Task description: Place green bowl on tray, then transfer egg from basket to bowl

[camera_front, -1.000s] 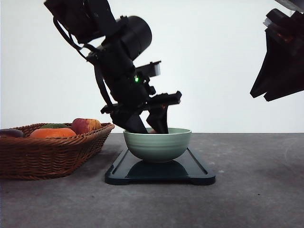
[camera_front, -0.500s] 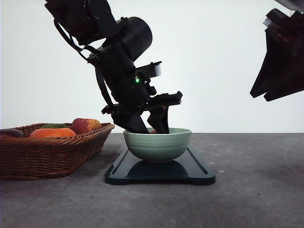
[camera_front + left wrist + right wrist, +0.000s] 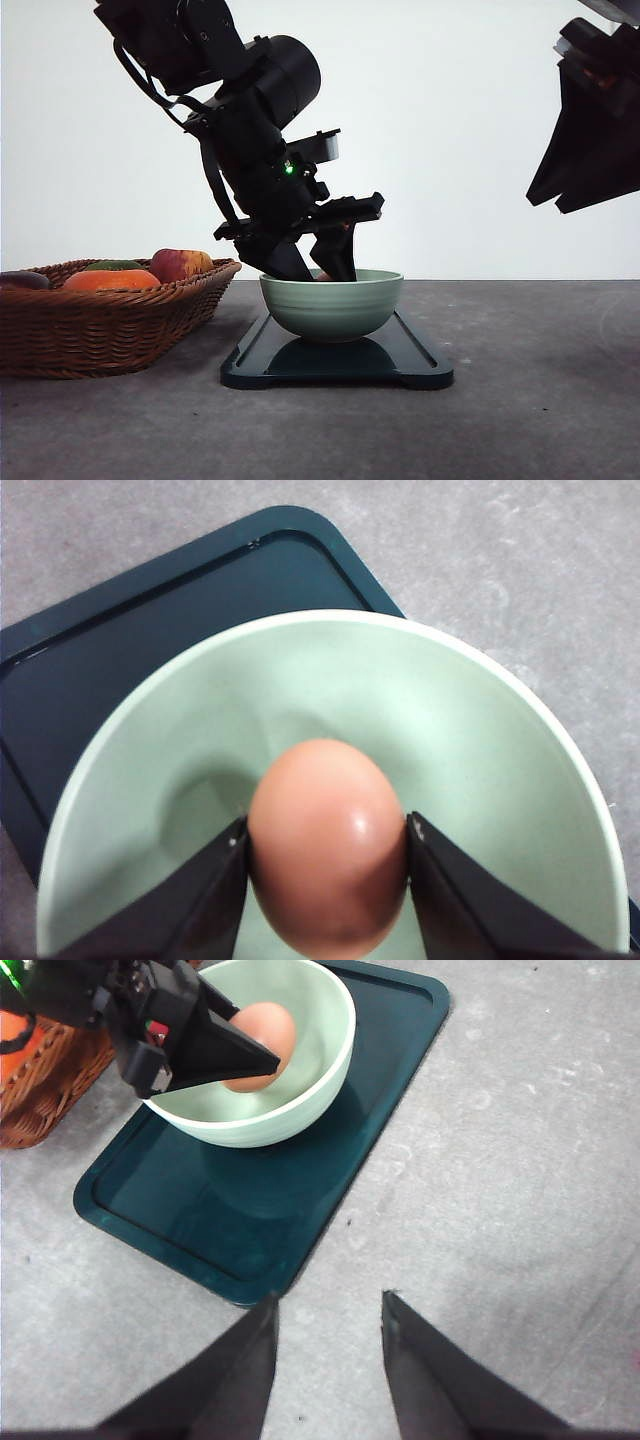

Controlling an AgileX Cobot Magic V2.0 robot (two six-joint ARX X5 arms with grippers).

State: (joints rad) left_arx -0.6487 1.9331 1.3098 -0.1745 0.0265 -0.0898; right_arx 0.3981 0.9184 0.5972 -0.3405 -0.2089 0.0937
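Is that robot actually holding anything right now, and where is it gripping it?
Yes: the left gripper pinches the egg by its sides, over the green bowl. The right gripper holds nothing.

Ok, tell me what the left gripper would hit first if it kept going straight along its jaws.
The left gripper, shut on the egg, points down into the green bowl. Going on, the egg would likely meet the bowl's inner floor first; the gap beneath it cannot be judged.

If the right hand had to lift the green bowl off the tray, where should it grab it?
Probably the green bowl rim on its free right side, from above: one finger inside, one outside. The wall is thin and upright, and the left hand fills the other side.
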